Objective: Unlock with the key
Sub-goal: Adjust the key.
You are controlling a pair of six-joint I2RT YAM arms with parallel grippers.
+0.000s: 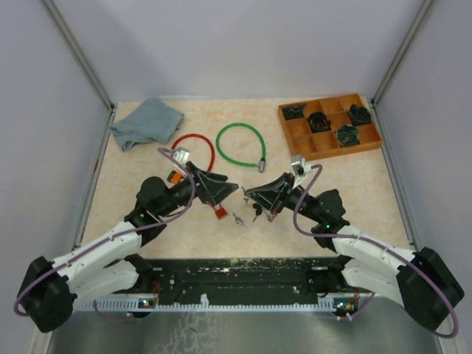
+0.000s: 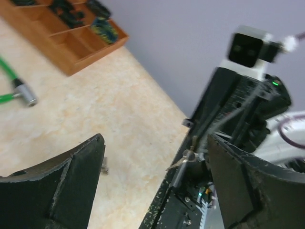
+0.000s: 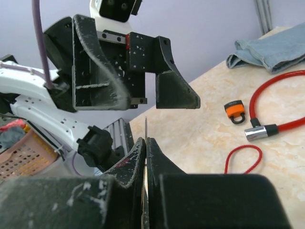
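The right pincer (image 3: 145, 146) is pinching a thin silver metal key (image 3: 145, 126), clearest in its own wrist view, while the left pincer (image 2: 155, 143) is gaping wide opposite, above the beige marbled table (image 1: 354, 192).

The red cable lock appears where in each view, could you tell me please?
Top external: red cable lock left of centre, beside the green cable lock.
Left wrist: not in it.
Right wrist: right edge, silver barrel near the orange padlock.
Shared landmark: the open left gripper, in all three.
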